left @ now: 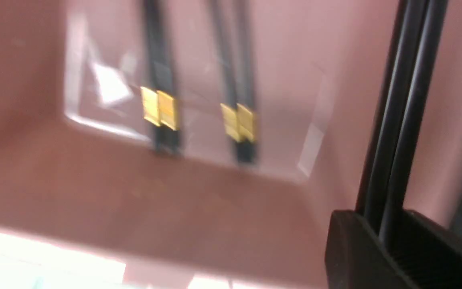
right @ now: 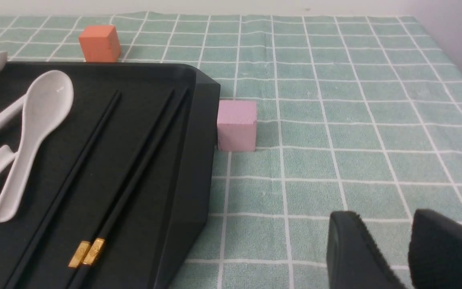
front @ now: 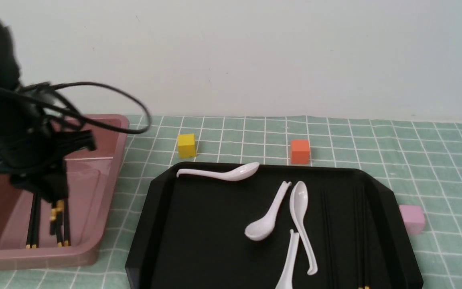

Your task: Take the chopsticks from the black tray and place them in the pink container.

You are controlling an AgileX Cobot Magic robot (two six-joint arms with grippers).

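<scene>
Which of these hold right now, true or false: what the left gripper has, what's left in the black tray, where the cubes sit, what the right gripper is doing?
1. The left gripper holds black chopsticks over the pink container. True.
2. The black tray has no chopsticks left. False: some black chopsticks still lie in it.
3. The pale pink cube is inside the black tray. False: it sits outside, beside the tray.
4. The orange cube is on the checked cloth. True.
5. The right gripper grips a white spoon. False: its jaws are open with nothing between them.
</scene>
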